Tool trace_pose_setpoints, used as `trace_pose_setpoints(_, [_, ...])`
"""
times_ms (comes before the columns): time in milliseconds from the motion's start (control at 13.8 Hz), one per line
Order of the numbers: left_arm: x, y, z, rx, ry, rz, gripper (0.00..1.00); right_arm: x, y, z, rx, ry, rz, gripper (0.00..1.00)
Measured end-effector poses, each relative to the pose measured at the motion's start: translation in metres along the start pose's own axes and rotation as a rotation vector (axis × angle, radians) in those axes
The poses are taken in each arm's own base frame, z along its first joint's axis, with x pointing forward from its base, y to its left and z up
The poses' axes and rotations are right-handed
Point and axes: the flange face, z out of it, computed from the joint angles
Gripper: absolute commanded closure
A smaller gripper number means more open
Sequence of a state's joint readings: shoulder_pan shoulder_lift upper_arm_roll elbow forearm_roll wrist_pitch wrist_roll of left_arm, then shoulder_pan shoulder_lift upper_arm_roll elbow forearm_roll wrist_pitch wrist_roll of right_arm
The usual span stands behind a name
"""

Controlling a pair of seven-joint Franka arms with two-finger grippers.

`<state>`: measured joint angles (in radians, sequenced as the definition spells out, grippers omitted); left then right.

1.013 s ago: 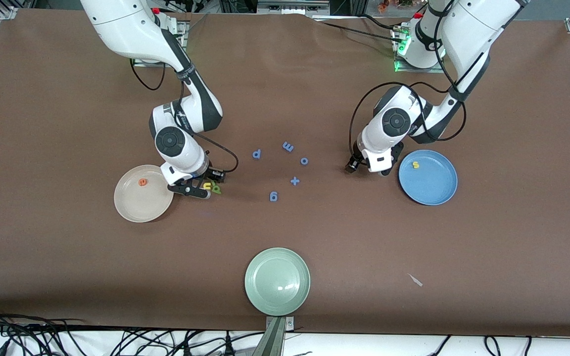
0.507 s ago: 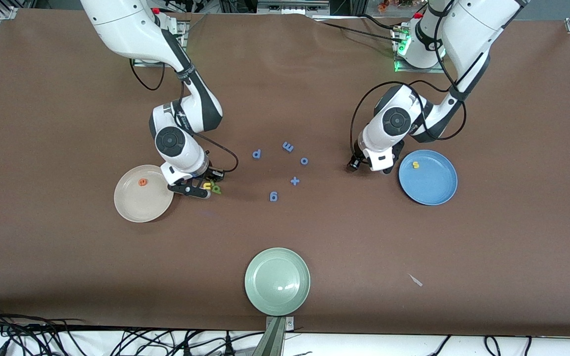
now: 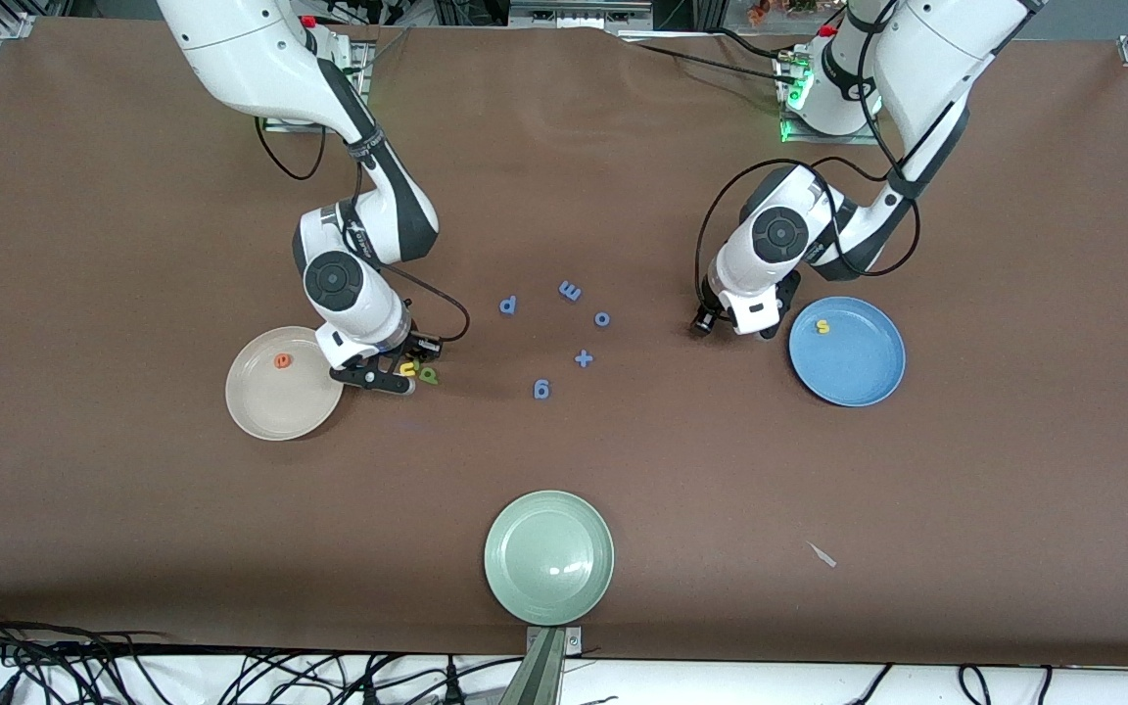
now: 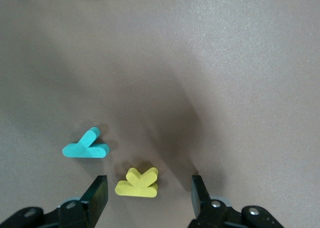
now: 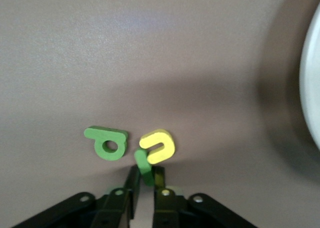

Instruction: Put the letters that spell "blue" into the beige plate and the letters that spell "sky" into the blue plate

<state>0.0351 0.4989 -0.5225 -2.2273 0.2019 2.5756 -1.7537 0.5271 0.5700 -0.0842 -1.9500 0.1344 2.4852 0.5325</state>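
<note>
Beside the beige plate (image 3: 251, 411), which holds the orange e (image 3: 282, 361), my right gripper (image 3: 405, 377) is down at the table. In the right wrist view my right gripper (image 5: 146, 180) is shut on the thin green l (image 5: 144, 165). The yellow u (image 5: 158, 146) touches the l and the green b (image 5: 106, 142) lies beside them. The blue plate (image 3: 868, 377) holds the yellow s (image 3: 822, 327). My left gripper (image 3: 726, 328) is low beside it. In the left wrist view my left gripper (image 4: 149, 193) stands open around the yellow k (image 4: 137, 184), with the teal y (image 4: 86, 147) close by.
Blue letters p (image 3: 508, 305), m (image 3: 570, 291), o (image 3: 602, 318), g (image 3: 541, 390) and a plus sign (image 3: 584, 358) lie mid-table between the arms. A pale green plate (image 3: 549, 556) sits near the front edge. A small pale scrap (image 3: 822, 555) lies nearer the camera than the blue plate.
My right gripper's fingers have closed onto the green l. My left hand has shifted slightly beside the blue plate, its fingers still apart.
</note>
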Motion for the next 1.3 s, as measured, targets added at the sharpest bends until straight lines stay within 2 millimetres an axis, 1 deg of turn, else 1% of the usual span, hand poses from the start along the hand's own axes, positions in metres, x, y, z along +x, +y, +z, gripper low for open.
trace_pose_setpoints(145, [0.0,0.0,-0.001,-0.003,0.001,-0.013,0.37,0.001,0.001,-0.001,0.001,0.002,-0.003,0.92])
trace_pose_setpoints(217, [0.0,0.0,-0.001,-0.004,0.001,-0.016,0.37,0.001,0.001,-0.001,0.001,0.002,-0.003,0.97])
trace_pose_setpoints(507, [-0.002,-0.001,-0.001,-0.002,0.002,-0.025,0.37,0.002,0.0,-0.003,0.003,0.005,-0.007,0.98])
trace_pose_setpoints(651, [-0.002,-0.002,0.0,0.001,0.003,-0.025,0.37,0.006,0.0,-0.011,0.001,0.002,-0.007,0.98])
trace_pose_setpoints(796, [-0.002,-0.003,0.001,0.003,0.003,-0.025,0.37,0.019,0.008,-0.031,-0.024,-0.029,-0.023,0.98])
trace_pose_setpoints(941, [-0.002,-0.004,0.001,0.004,0.003,-0.026,0.37,0.038,0.027,-0.055,-0.044,-0.044,-0.062,0.98])
trace_pose_setpoints(1013, [-0.002,-0.004,0.001,0.004,0.003,-0.026,0.39,0.047,0.04,-0.064,-0.052,-0.046,-0.091,0.98])
trace_pose_setpoints(1158, [-0.002,-0.004,0.001,0.004,0.003,-0.026,0.4,0.062,0.074,-0.072,-0.077,-0.061,-0.149,0.96])
trace_pose_setpoints(1230, [-0.002,-0.004,0.001,0.004,0.003,-0.026,0.4,0.07,0.093,-0.074,-0.09,-0.065,-0.173,0.92])
trace_pose_setpoints(1303, [-0.002,-0.004,0.001,0.004,0.004,-0.026,0.4,0.076,0.11,-0.075,-0.099,-0.069,-0.192,0.81])
